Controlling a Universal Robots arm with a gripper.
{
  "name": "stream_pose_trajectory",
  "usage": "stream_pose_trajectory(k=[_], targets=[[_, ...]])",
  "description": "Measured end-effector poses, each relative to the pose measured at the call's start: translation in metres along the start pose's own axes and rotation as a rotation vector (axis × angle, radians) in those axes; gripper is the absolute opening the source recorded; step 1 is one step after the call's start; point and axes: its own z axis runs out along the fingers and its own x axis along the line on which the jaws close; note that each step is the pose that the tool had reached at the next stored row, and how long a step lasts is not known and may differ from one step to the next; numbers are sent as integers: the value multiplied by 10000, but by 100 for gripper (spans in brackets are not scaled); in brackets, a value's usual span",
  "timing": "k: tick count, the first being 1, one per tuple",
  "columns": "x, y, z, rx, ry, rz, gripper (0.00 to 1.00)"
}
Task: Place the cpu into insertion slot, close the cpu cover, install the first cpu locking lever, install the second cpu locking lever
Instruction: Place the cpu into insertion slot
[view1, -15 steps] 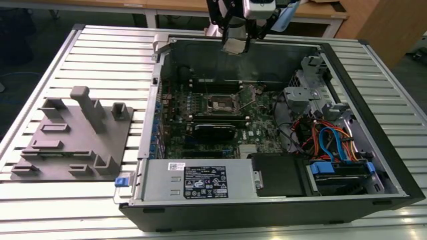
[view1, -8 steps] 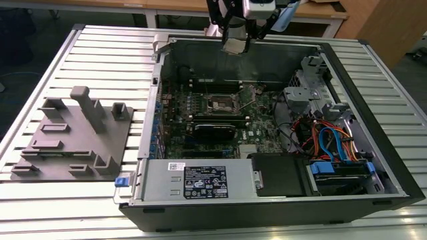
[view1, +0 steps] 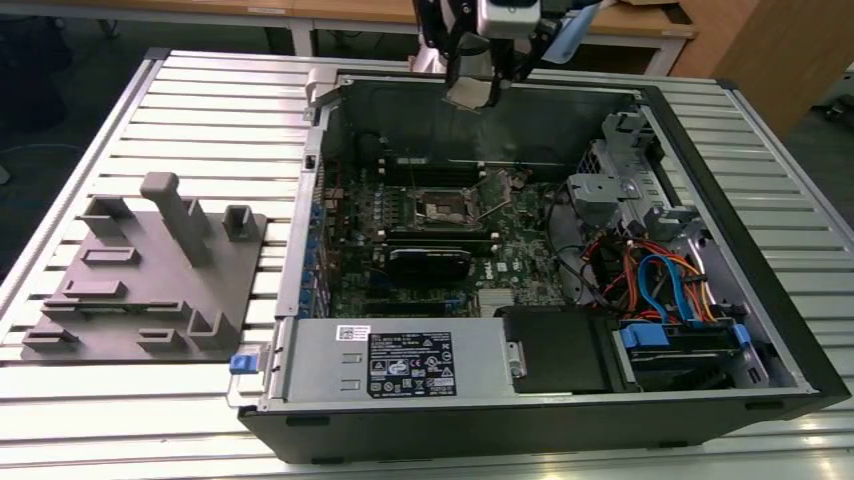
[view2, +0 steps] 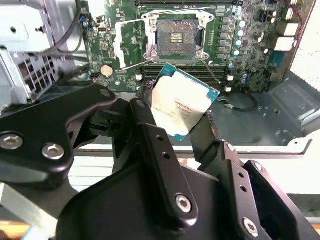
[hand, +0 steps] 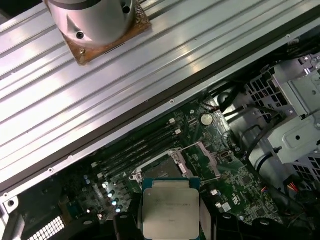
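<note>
My gripper (view1: 475, 88) hangs above the far wall of the open computer case (view1: 694, 150), shut on the cpu (view1: 471, 93). In both wrist views the cpu (view2: 182, 102) (hand: 170, 207) is a flat square chip with a silver top, clamped by its edges between black fingers (view2: 146, 127). It is held tilted, well above the board. The insertion slot (view1: 441, 208) (view2: 176, 37) lies open on the green motherboard, dark with a silver rim and nothing in it. The cpu cover (view2: 128, 46) is swung up beside the slot. In the first wrist view the cpu partly hides the slot (hand: 161, 172).
A grey fixture block (view1: 147, 270) sits on the slatted table at the exterior view's left. Inside the case are a power supply (view1: 387, 365), a drive cage (view1: 627, 160), coloured cables (view1: 654, 280) and a black card (view1: 427, 262) near the slot.
</note>
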Motion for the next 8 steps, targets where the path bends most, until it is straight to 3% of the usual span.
stream_pose_trajectory(k=[4, 8], targets=[[0, 0, 4, -11, -54, 632, 54], [0, 0, 4, -13, -67, 772, 54]])
